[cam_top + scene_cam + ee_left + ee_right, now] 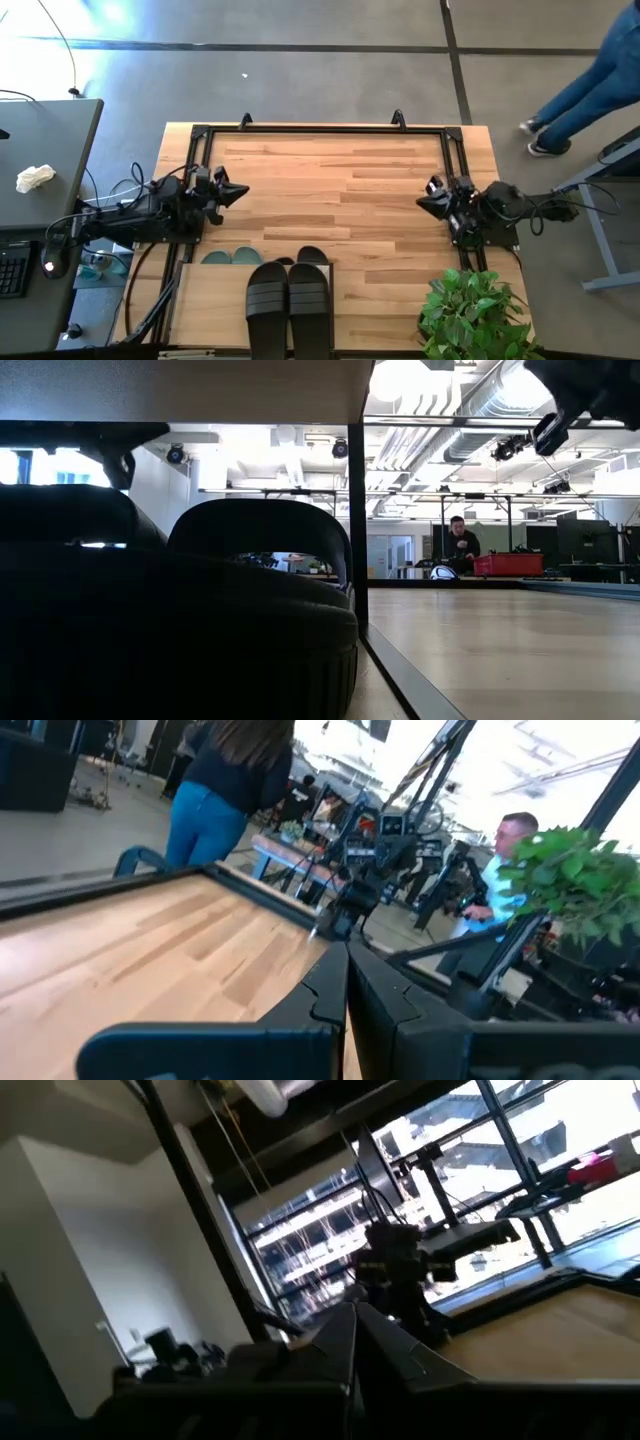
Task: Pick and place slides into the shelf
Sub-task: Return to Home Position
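The shelf (205, 305) stands at the table's near edge. One black pair of slides (290, 300) lies flat on its top board. Under that board, the ends of a green pair (232, 257) and of another black pair (312, 255) stick out on the far side. The low view looks past black slides (260, 570) on the lower level. My left gripper (238, 192) is shut and hovers at the table's left edge, pointing right. My right gripper (424, 203) is shut at the right edge, pointing left. Each wrist view shows its own shut fingers (347, 965) (355, 1320) with nothing between them.
A potted plant (470, 315) stands on the table's near right corner. A dark metal frame (320, 128) runs round the tabletop. A desk (45, 170) stands left of the table. A person (585, 85) walks past at the far right.
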Tool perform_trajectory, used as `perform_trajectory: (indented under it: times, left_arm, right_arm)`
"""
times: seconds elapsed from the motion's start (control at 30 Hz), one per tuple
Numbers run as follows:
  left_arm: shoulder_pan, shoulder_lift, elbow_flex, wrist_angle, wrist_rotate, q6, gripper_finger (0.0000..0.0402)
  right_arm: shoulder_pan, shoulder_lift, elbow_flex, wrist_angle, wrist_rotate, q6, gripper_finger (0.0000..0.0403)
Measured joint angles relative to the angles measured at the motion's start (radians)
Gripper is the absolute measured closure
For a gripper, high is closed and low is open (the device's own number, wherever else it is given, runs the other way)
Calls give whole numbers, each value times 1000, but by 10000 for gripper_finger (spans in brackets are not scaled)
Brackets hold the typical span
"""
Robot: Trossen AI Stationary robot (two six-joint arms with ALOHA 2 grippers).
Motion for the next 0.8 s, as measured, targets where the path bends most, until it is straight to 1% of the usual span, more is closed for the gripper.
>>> perform_trajectory:
  times: [0.13, 0.27, 0.37, 0.53, 0.67, 0.73, 0.8]
  left_arm:
    - [0, 0, -33, -7, 0, 4, 401]
    - [0, 8, -35, -44, -4, 57, 401]
    - [0, 14, -34, -44, -15, 63, 401]
    - [0, 16, -34, -43, -27, 87, 401]
    - [0, 16, -34, -43, -23, 115, 401]
    - [0, 16, -34, -43, -22, 116, 401]
    - [0, 16, -34, -42, -21, 116, 401]
  right_arm:
    - [0, 0, 0, -114, -1, -154, 403]
    - [0, 0, 0, -197, 9, -336, 403]
    - [0, 0, 0, -242, 63, -403, 403]
    - [0, 0, 0, -317, 192, -409, 403]
    - [0, 0, 0, -387, 329, -409, 403]
    - [0, 1, 0, -386, 360, -409, 403]
    - [0, 0, 0, -386, 364, -409, 403]
